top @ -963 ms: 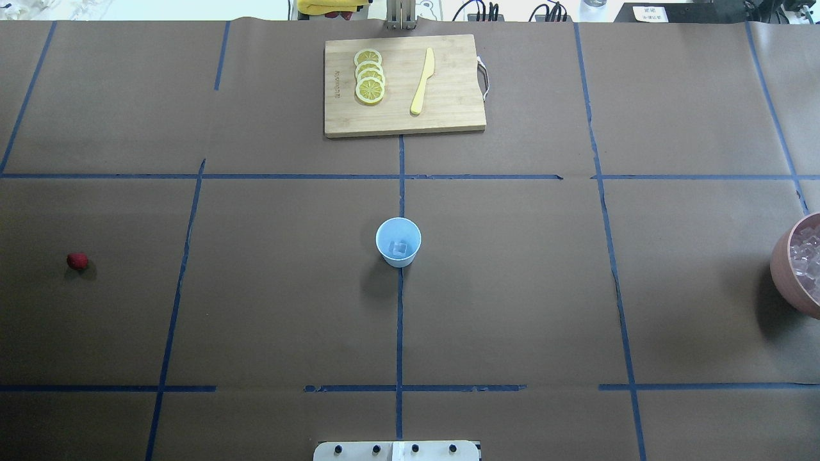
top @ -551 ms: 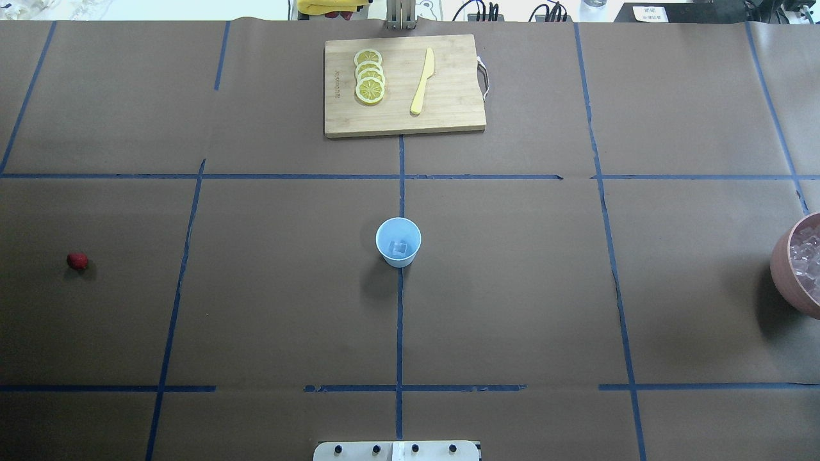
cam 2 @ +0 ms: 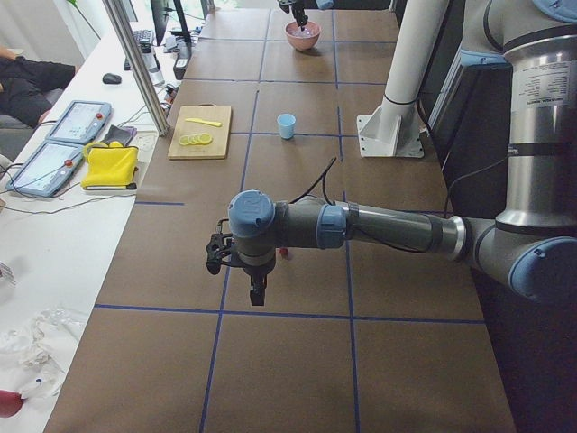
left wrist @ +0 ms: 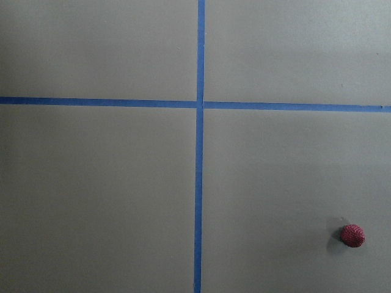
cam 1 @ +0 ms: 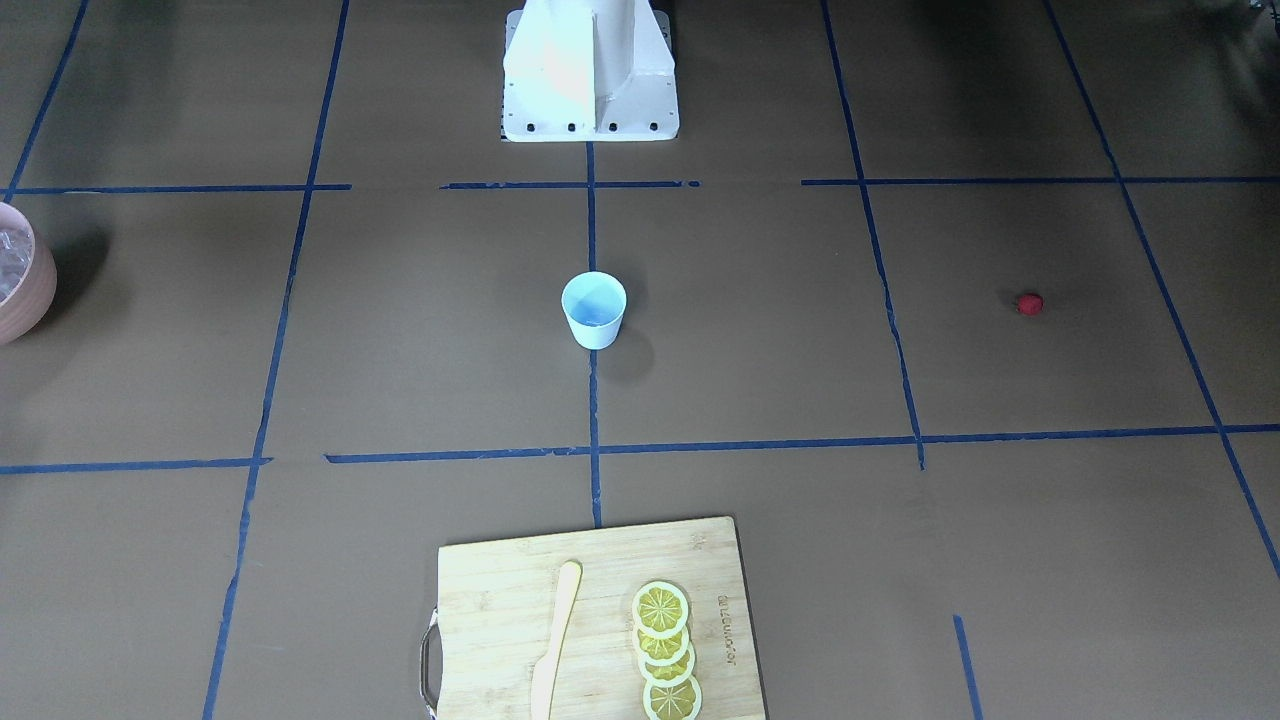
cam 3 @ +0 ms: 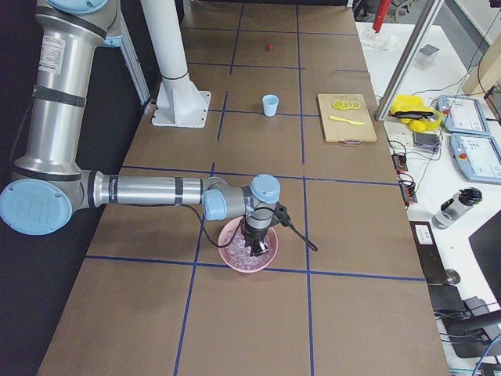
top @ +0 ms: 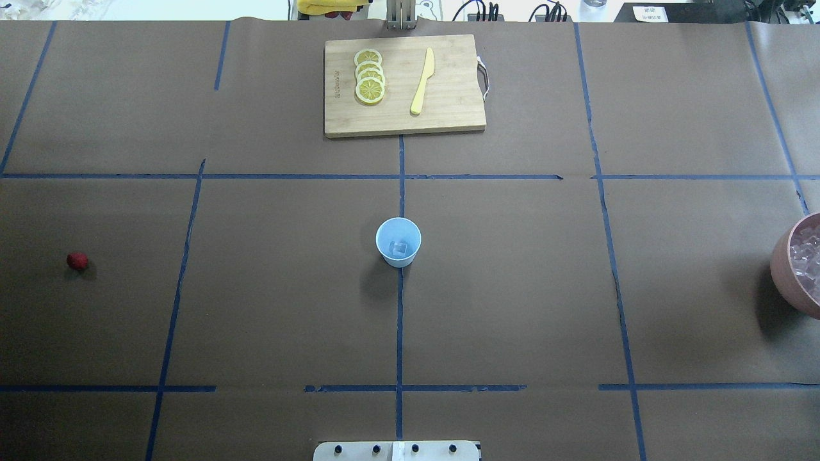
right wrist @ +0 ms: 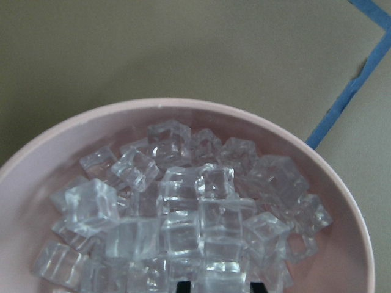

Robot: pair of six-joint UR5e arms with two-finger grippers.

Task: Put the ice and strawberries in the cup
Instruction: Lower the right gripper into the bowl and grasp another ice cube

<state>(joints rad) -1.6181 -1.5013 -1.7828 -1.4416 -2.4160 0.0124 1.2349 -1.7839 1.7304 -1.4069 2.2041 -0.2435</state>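
Front-facing: the cup [cam 1: 594,310] is seen mid-counter, the strawberry [cam 1: 1029,303] well apart on the robot's left. Overhead: one ice cube [top: 400,247] is seen inside the cup. Left side: the left hand [cam 2: 257,293] is held near the strawberry, its state not to be told. Right side: the right hand [cam 3: 254,249] is seen low in the pink bowl [cam 3: 235,264], state likewise unclear. Right wrist: one topmost ice cube is best pinched squarely.

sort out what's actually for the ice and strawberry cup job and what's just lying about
For the job:
cup, with one cube inside
ice, piled in the pink bowl
strawberry, on the table

Lying about:
cutting board
lemon slices
yellow knife
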